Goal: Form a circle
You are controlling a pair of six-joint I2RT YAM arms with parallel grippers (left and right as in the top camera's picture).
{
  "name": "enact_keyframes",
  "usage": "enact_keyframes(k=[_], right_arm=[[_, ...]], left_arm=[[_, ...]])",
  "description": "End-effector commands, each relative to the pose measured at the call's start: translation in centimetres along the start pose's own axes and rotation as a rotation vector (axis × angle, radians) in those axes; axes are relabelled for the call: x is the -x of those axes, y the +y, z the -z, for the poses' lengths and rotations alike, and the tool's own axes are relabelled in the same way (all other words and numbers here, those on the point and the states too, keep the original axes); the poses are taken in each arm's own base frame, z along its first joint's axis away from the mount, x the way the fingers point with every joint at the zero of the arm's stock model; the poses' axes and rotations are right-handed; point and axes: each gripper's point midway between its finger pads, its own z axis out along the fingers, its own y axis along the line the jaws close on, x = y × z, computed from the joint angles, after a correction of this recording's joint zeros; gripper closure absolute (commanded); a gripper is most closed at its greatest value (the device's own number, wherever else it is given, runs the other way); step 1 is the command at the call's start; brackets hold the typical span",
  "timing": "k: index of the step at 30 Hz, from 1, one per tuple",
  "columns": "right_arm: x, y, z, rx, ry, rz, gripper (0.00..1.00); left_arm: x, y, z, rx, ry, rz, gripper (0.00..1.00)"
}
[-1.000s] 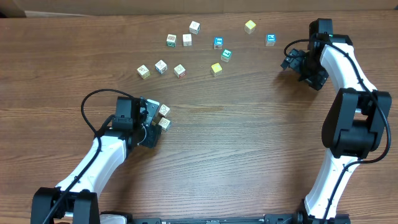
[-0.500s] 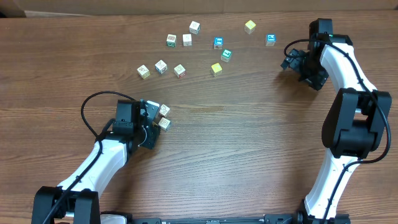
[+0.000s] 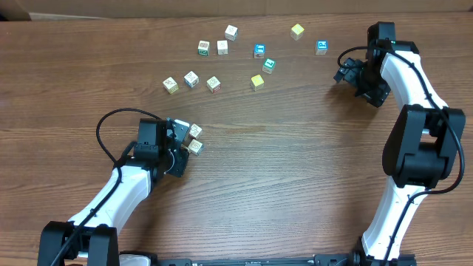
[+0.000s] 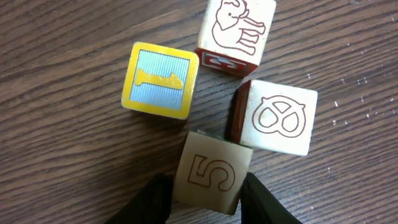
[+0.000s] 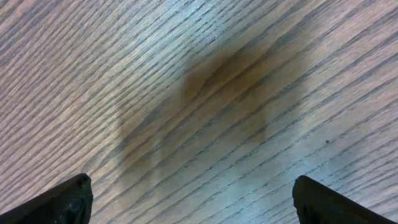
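Note:
In the left wrist view four small cubes sit bunched in a ring: a yellow-framed cube with a blue face [image 4: 160, 79], an elephant cube [image 4: 236, 28], a pretzel cube [image 4: 280, 118] and a cube numbered 5 [image 4: 211, 171]. My left gripper [image 4: 205, 185] is shut on the 5 cube, a black finger against each side. From overhead, the left gripper [image 3: 179, 145] covers part of the cluster and only two pale cubes [image 3: 195, 131] show. My right gripper [image 5: 193, 194] [image 3: 346, 72] hangs open over bare wood at the far right.
Several loose cubes lie scattered across the far half of the table, from a pale cube [image 3: 171, 85] at the left, past a yellow cube [image 3: 256, 81], to a blue-faced cube [image 3: 321, 46] close to the right gripper.
The left jaws have closed in on the cube numbered 5. Neither arm has visibly shifted, and the scattered cubes lie as before.

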Motion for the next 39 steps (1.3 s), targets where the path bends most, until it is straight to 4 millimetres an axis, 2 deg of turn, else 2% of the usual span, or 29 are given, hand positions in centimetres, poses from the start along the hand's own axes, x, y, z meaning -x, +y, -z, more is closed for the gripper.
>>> enact_keyframes(k=[1, 6, 27, 34, 37, 39], right_arm=[[0.7, 0.5, 1.0, 0.021, -0.027, 0.000, 0.00], [0.7, 0.5, 1.0, 0.021, -0.028, 0.000, 0.00], [0.7, 0.5, 1.0, 0.021, -0.028, 0.000, 0.00], [0.7, 0.5, 1.0, 0.021, -0.027, 0.000, 0.00], [0.7, 0.5, 1.0, 0.021, -0.028, 0.000, 0.00], [0.7, 0.5, 1.0, 0.021, -0.027, 0.000, 0.00]], left_arm=[[-0.4, -0.2, -0.1, 0.003, 0.007, -0.021, 0.68], [-0.4, 0.4, -0.1, 0.037, 0.011, -0.021, 0.68], [-0.3, 0.7, -0.1, 0.051, 0.008, -0.022, 0.64], [-0.2, 0.7, -0.1, 0.052, 0.003, -0.022, 0.50], [0.1, 0.7, 0.1, 0.052, -0.002, -0.013, 0.48], [1.1, 0.6, 0.8, 0.041, -0.019, -0.001, 0.46]])
